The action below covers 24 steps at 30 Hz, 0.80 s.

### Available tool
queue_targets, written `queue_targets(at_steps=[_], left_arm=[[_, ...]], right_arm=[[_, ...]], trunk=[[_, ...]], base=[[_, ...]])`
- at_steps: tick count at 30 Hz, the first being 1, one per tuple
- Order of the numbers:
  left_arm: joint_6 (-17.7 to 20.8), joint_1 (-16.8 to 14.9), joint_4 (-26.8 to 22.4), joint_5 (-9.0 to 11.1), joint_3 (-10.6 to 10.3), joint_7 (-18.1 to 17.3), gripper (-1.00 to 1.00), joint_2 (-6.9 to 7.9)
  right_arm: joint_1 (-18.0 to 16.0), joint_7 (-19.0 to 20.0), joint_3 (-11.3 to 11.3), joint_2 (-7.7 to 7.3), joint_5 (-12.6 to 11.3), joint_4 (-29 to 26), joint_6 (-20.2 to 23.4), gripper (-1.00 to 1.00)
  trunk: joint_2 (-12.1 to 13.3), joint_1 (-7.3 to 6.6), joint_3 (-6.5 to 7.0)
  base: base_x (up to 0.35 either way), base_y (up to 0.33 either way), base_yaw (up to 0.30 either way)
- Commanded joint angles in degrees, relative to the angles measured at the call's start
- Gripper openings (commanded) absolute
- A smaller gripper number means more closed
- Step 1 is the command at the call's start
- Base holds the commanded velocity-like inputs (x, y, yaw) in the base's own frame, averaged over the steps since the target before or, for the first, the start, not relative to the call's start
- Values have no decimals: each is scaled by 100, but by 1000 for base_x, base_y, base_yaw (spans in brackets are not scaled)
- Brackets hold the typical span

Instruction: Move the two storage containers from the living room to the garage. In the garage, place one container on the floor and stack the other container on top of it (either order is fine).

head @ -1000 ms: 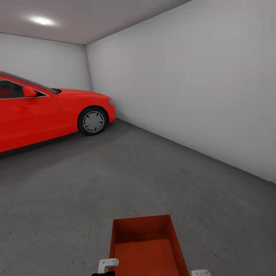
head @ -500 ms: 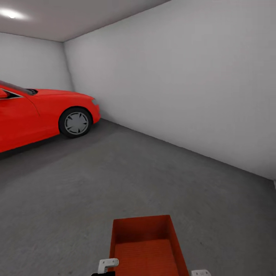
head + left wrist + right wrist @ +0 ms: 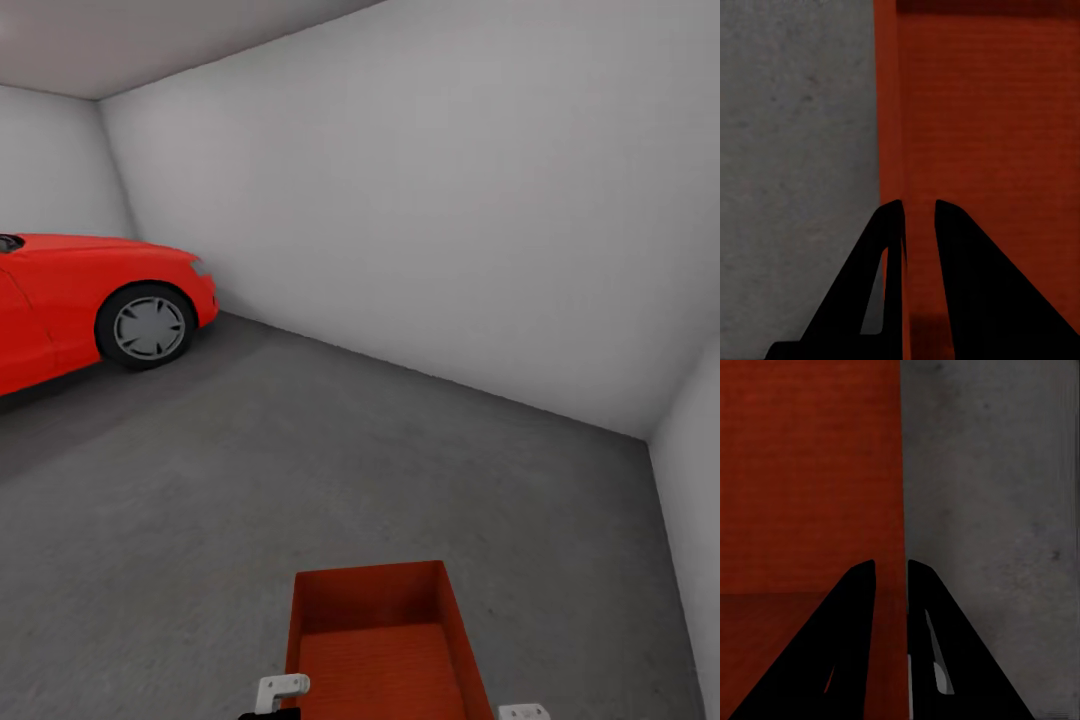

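An orange-red ribbed storage container (image 3: pixel 385 640) hangs in front of me at the bottom of the head view, above the dark grey garage floor (image 3: pixel 300 470). My left gripper (image 3: pixel 916 206) is shut on the container's thin side wall (image 3: pixel 891 135), one finger inside the bin and one outside. My right gripper (image 3: pixel 891 564) pinches the opposite side wall (image 3: pixel 902 472) the same way. White parts of both wrists show at the container's near corners in the head view. The container's inside is empty.
A red car (image 3: pixel 90 300) stands at the left, its front wheel (image 3: pixel 148 327) facing me. Pale grey walls (image 3: pixel 420 220) meet in a corner at the right (image 3: pixel 650 440). Open dark floor stretches between me, the car and the walls.
The head view has swung to the right: the car slid toward the left edge and a right-hand wall corner came into sight. The container and both grippers kept their place in the view.
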Motion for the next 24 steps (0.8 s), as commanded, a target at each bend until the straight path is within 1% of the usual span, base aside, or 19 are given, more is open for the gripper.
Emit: queue_targets(at_steps=[1, 8, 12, 17, 24], left_arm=[[-310, -2, -29, 59, -170, -218, -100, 387], [-309, -2, -29, 59, -170, -216, -100, 387], [-310, -2, -29, 59, -170, -217, -100, 387], [-310, -2, -25, 59, -170, -216, -100, 388], [-312, -2, -21, 59, -170, -216, -100, 387]], right_arm=[[0, 275, 52, -13, -121, 9, 33, -100], [0, 275, 52, -13, -121, 10, 33, -100], [0, 275, 52, -13, -121, 10, 33, -100], [0, 275, 52, -13, -121, 10, 33, -100], [0, 275, 52, -13, -121, 10, 33, -100]], trunk=[[-3, -1, -8], [-3, -1, -22], [-3, -1, -30], [-3, -1, -37], [-3, -1, -40]], base=[[0, 0, -264], [1, 0, -264], [79, 0, -264], [199, 39, -266], [280, 96, -267]])
